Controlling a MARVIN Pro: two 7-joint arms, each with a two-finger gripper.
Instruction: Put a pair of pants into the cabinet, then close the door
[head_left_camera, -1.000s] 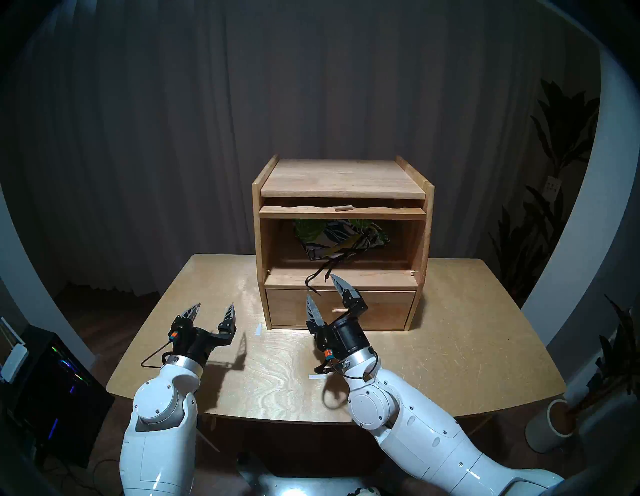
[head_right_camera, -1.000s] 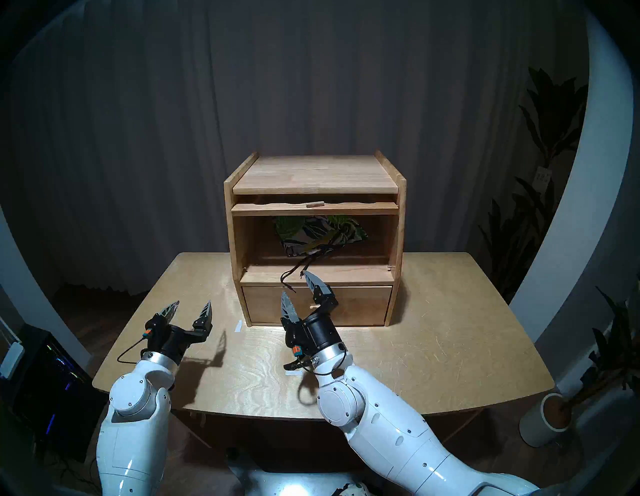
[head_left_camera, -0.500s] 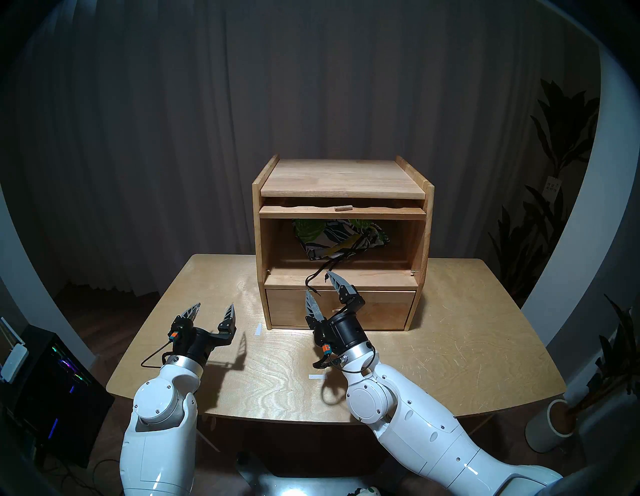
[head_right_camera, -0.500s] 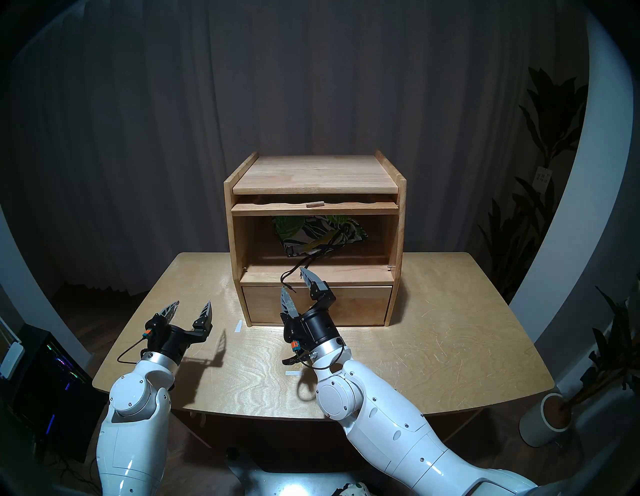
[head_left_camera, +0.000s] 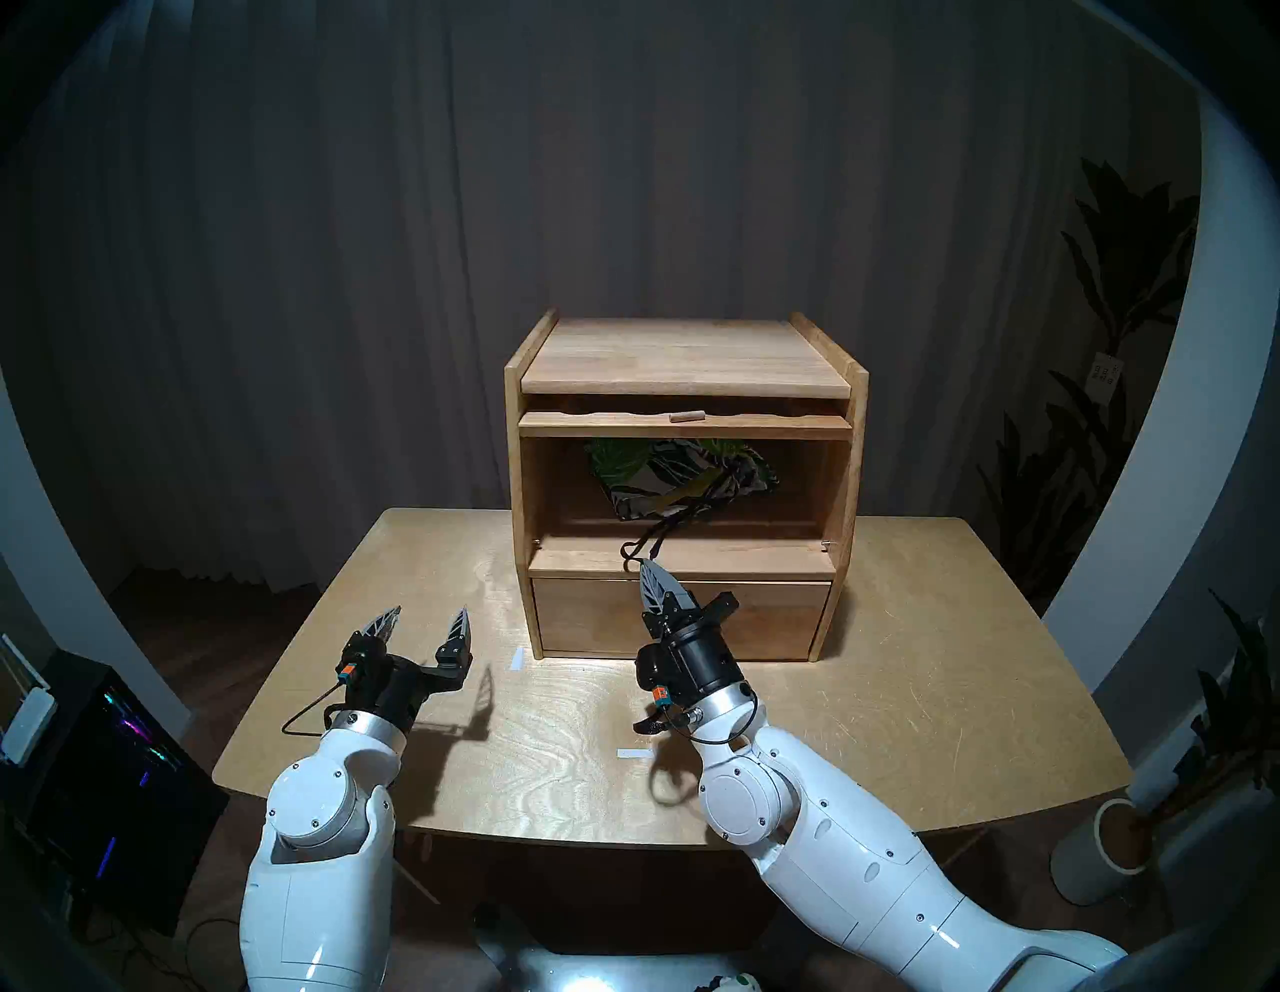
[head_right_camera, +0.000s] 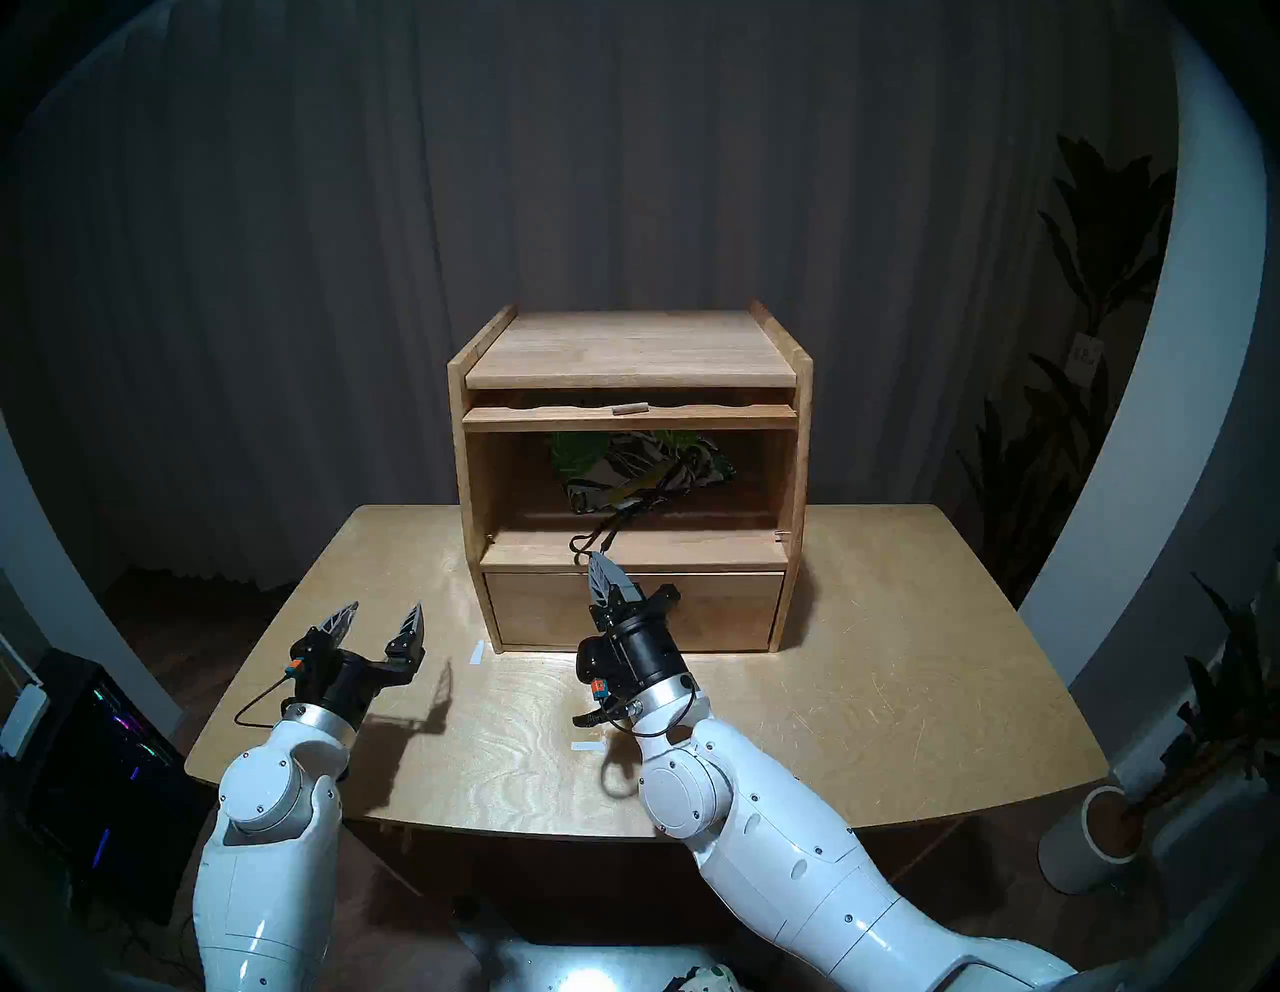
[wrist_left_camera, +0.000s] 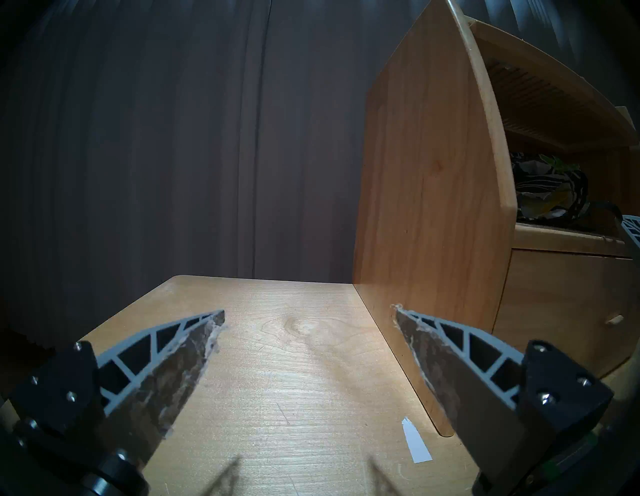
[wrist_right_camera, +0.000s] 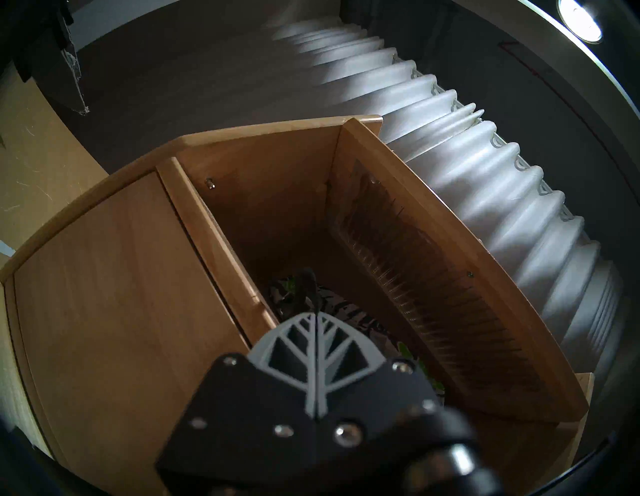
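The light-wood cabinet (head_left_camera: 682, 353) stands at the back of the table. Its door (head_left_camera: 602, 424) is lifted flat under the top, peg handle (head_left_camera: 686, 416) facing out; its ribbed glass shows in the right wrist view (wrist_right_camera: 433, 311). The flowered pants (head_left_camera: 682, 474) lie inside the open upper compartment and also show in the left wrist view (wrist_left_camera: 540, 194). Their black drawstring (head_left_camera: 629, 551) loops over the front ledge. My right gripper (head_left_camera: 647, 568) is shut on the drawstring's end (wrist_right_camera: 308, 280) just above the drawer (head_left_camera: 589, 609). My left gripper (head_left_camera: 428, 611) hovers open and empty over the table's left part.
The wooden table (head_left_camera: 935, 658) carries two white tape marks (head_left_camera: 516, 658) (head_left_camera: 634, 753). A lit computer case (head_left_camera: 104, 762) stands on the floor at the left. A potted plant (head_left_camera: 1122, 845) stands at the right. Dark curtains hang behind.
My right gripper has closed on the drawstring. The cord's hanging end is now held between the fingers. The left arm has not moved.
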